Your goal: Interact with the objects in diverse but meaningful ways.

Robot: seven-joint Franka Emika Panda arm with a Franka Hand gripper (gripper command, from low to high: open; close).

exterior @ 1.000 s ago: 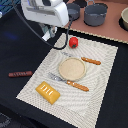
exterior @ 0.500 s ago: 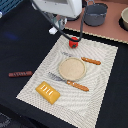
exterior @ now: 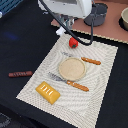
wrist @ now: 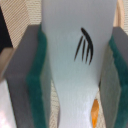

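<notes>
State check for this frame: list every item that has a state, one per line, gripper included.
gripper: shut on white fish-like piece
white fish-like piece: clamped between the green pads
red tomato: on the placemat's edge, free
yellow bread loaf: flat on the placemat, free
sausage stick: on the dark table off the mat
plate: nothing on it

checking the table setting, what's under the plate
The plate lies on the striped placemat, which shows all round it. A fork runs along its near edge. Whatever sits directly beneath the plate is covered.
</notes>
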